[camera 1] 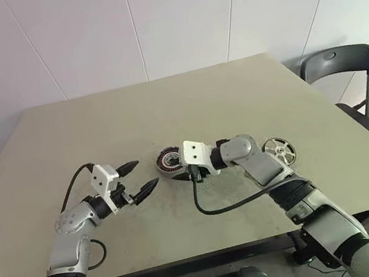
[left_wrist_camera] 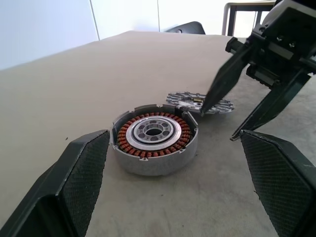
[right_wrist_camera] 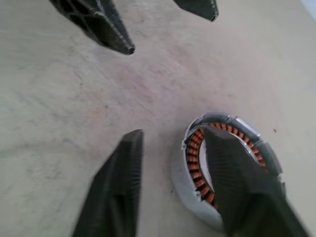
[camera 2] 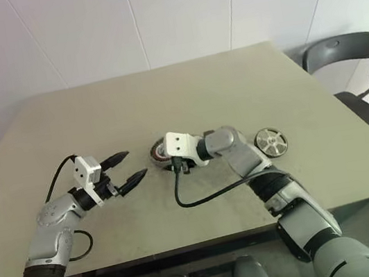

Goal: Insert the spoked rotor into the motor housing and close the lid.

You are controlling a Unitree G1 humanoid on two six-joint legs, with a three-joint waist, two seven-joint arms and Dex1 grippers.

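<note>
The motor housing [left_wrist_camera: 154, 140], a round shell with orange copper windings around a silver centre, lies flat on the table [camera 1: 165, 106] near its middle. My left gripper [camera 1: 138, 177] hovers open just left of it, fingers pointing at it. My right gripper [right_wrist_camera: 173, 132] is open just right of the housing, angled down, with nothing between its fingers; one finger [right_wrist_camera: 237, 182] is over the housing's rim. The lid [left_wrist_camera: 182, 98], a flat grey disc with a notched edge, lies on the table just right of the housing, with a right fingertip [left_wrist_camera: 203, 109] at its edge. The spoked rotor [camera 1: 279, 150] lies further right.
A black chair [camera 1: 337, 61] stands off the table's far right corner. A black cable [camera 1: 230, 205] loops from my right wrist over the table toward the front edge. The table's back half is bare.
</note>
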